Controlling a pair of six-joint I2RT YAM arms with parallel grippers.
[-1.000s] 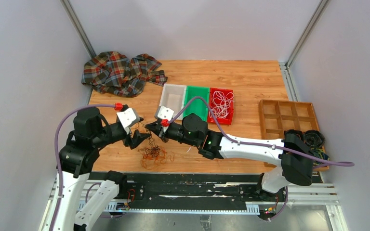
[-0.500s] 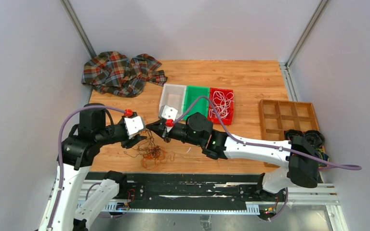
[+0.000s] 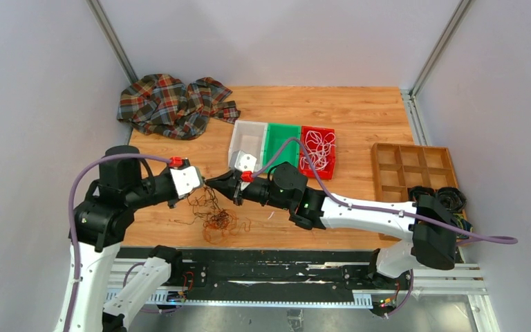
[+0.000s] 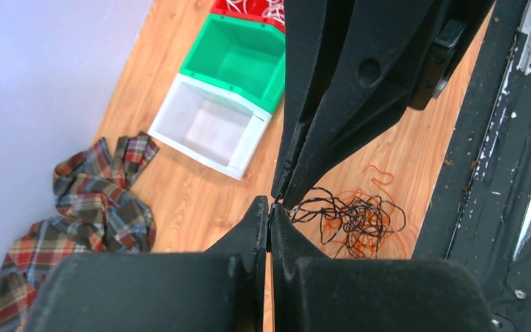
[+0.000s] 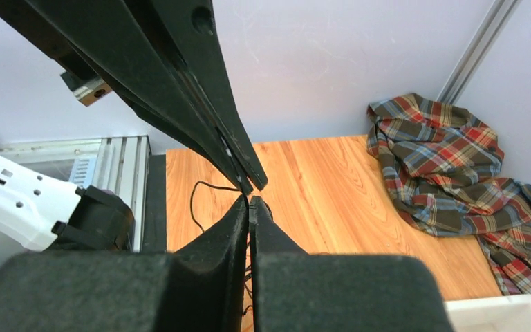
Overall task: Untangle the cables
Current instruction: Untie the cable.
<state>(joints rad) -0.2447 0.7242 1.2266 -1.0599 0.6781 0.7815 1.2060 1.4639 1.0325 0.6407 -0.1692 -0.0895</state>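
Observation:
The cables (image 3: 216,216) lie as a tangle of thin black and orange-brown strands on the wooden table near its front edge; the left wrist view shows this tangle (image 4: 351,220) too. My left gripper (image 3: 200,188) and right gripper (image 3: 211,183) meet tip to tip high above the table. The left gripper (image 4: 270,207) is shut on a black strand that runs down into the tangle. The right gripper (image 5: 249,202) is shut too, a thin black strand caught between its pads. More black cable (image 5: 199,192) loops on the table beyond it.
A plaid cloth (image 3: 173,105) is bunched at the back left. White bin (image 3: 249,141), green bin (image 3: 283,144) and red bin (image 3: 304,163), holding white cables, stand mid-table. A wooden compartment tray (image 3: 411,166) and dark coils (image 3: 449,199) sit at the right.
The left gripper has shut, from wide open, on a black strand right at the right gripper's tip. The left arm has only begun to draw back to the left. The right gripper stayed shut.

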